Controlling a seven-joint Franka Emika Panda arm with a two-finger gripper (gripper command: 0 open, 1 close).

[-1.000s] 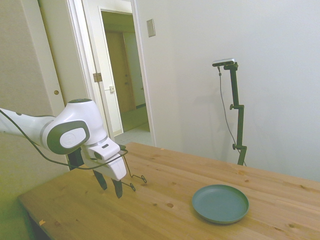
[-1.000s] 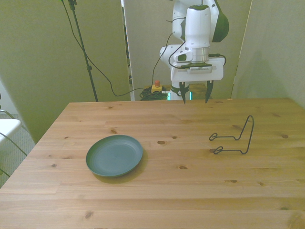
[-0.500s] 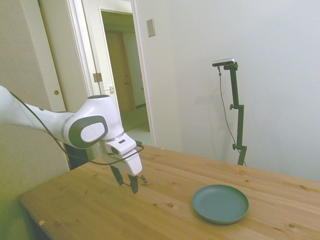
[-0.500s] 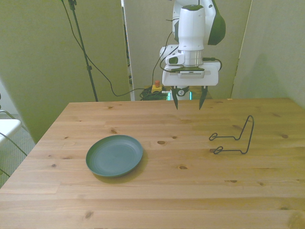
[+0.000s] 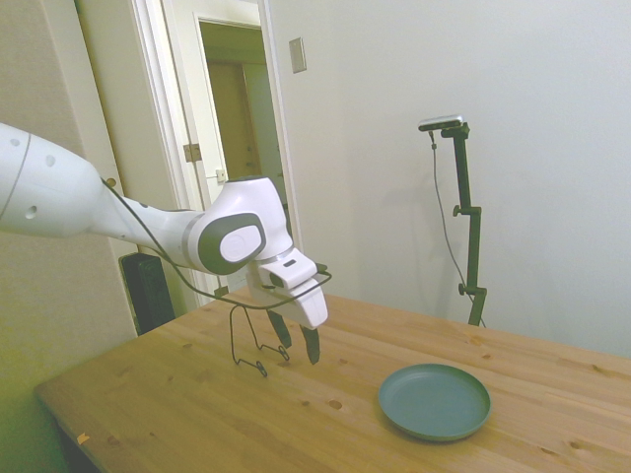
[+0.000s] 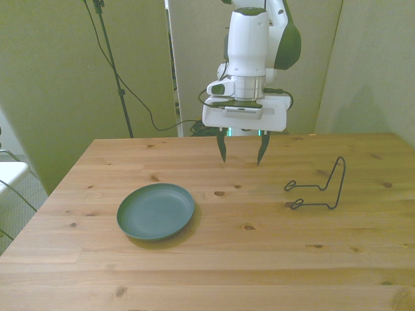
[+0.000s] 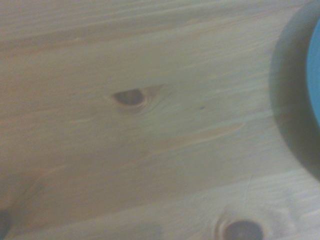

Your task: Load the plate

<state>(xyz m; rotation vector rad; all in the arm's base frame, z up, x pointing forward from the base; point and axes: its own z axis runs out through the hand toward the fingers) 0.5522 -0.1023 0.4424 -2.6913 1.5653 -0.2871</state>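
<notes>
We see the plate (image 6: pixel 155 211) lying flat on the wooden table (image 6: pixel 246 272), right way up with its hollow facing the ceiling; being round, it has no long axis and points no particular way. In the front view it sits toward the front view's left, between the near and far edges of the table, and in the side view it (image 5: pixel 435 401) lies well in from the table's edges, well to the right of the arm. Nothing rests in it. The gripper (image 6: pixel 240 149) hangs above the table with its two dark fingers pointing down and spread wide apart, and there is nothing between them (the fingertips (image 5: pixel 313 355) are clear of the wood, as the side view shows). It stands well apart from the plate, over bare boards farther back and toward the front view's right of it. A black wire rack (image 6: pixel 318 188) stands on the table at the front view's right, apart from both plate and gripper; in the side view it (image 5: pixel 248 340) shows just behind the fingers. The wrist view is blurred: we make out wood grain, a dark knot (image 7: pixel 129 97), and an edge of the plate (image 7: pixel 315 80) with its shadow. We can read no brand, label or writing anywhere on the plate or the arm.
</notes>
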